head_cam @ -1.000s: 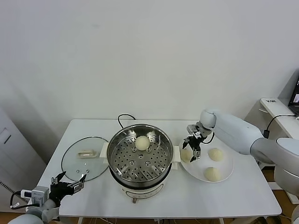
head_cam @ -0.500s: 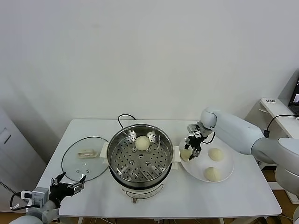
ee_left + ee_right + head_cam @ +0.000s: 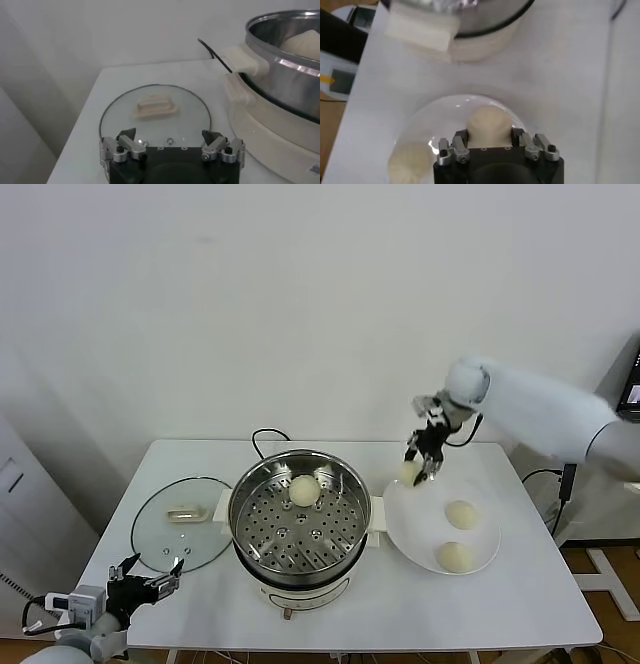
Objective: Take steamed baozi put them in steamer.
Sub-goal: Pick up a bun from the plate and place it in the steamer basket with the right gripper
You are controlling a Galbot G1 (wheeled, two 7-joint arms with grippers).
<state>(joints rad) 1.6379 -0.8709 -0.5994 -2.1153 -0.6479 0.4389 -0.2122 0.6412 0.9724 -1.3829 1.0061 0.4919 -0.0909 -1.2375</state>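
Above the plate [image 3: 478, 558] rim — right end effector [image 3: 413, 470] clamped around one round baozi [image 3: 408, 472].

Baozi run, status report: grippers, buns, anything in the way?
Right gripper shut on a baozi, lifted above the plate. Left gripper open, parked by the glass lid. One bun in steamer, two on plate. Path looks clear.

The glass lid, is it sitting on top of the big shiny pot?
No, the glass lid lies flat on the table beside the steamer, whose open top shows one baozi inside.
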